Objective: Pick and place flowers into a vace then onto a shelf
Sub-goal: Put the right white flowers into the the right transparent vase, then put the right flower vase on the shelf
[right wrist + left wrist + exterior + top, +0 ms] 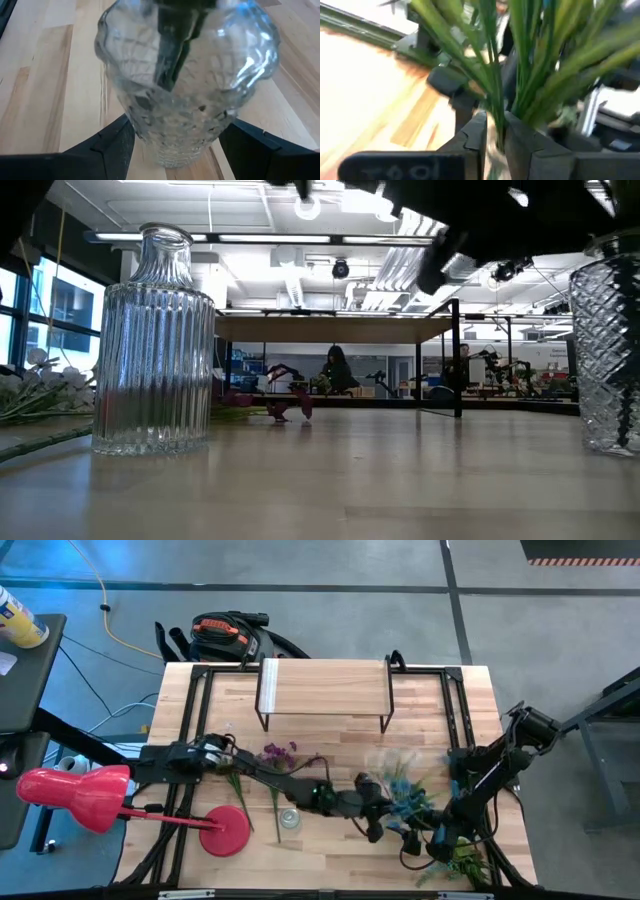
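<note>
My left gripper (378, 812) (495, 122) reaches across the table's middle and is shut on a bunch of green flower stems (492, 75) with blue and white blossoms (402, 790). A dark stem end (172, 55) shows through the glass inside a diamond-patterned glass vase (185, 85) (605, 350). My right gripper (420, 840) (175, 137) is at this vase's lower body. Purple flowers (280, 754) (282, 404) lie on the tabletop. Pale white flowers (30, 380) lie at the low view's left. The shelf (325, 688) (330, 330) stands at the far edge. My left gripper pinches the bunch of green stems (496, 131) between its two fingers, which lie across them. The bunch is lifted clear of the table. My right gripper has one finger (112, 145) on each side of the diamond vase's lower body (150, 135), coming level. The vase stands upright on the table.
A ribbed glass vase (290, 818) (150, 340) stands on the near middle of the table. A red stand (225, 832) with a red head (75, 795) sits at the near left. A bushy green plant (462, 865) is by the near right corner.
</note>
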Robot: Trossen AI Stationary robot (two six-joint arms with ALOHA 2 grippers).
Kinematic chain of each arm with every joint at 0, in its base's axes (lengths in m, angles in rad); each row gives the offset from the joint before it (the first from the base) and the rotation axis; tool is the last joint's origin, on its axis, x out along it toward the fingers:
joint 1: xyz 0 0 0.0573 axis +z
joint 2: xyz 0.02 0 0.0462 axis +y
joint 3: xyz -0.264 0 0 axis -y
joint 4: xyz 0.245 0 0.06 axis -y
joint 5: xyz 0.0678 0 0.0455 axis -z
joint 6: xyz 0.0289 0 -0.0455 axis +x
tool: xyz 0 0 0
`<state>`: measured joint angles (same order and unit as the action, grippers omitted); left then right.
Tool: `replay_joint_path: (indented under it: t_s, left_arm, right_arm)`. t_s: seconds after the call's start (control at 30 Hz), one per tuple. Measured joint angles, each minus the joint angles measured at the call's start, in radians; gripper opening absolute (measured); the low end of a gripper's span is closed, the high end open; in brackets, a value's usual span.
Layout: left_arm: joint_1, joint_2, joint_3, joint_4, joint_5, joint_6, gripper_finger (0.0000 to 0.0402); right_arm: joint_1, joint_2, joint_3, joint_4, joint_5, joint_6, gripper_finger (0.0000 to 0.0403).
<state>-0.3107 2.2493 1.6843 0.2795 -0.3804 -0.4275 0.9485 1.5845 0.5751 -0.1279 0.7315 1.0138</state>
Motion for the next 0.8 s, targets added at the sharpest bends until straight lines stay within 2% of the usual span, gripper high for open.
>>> replay_joint_path:
  t_s: [0.13,0.27,0.43,0.67,0.8]
  left_arm:
    - [-0.023,-0.029,-0.001,-0.088,-0.038,-0.004,0.0125]
    - [-0.046,-0.031,-0.001,-0.109,-0.065,-0.033,0.0160]
    - [-0.079,-0.048,-0.001,-0.180,-0.115,-0.107,0.0189]
    - [-0.103,-0.112,-0.001,-0.200,-0.264,-0.127,0.0196]
    - [-0.101,-0.158,0.002,-0.265,-0.289,-0.124,0.0189]
  right_arm:
    - [0.001,0.000,0.000,-0.009,0.004,-0.008,0.0257]
    - [0.002,0.000,0.000,-0.012,0.010,-0.011,0.0257]
    - [0.000,0.000,0.000,-0.013,0.019,-0.025,0.0257]
    - [-0.015,0.001,-0.002,-0.012,0.043,-0.004,0.0257]
    - [-0.020,0.002,-0.002,0.002,0.086,-0.003,0.0257]
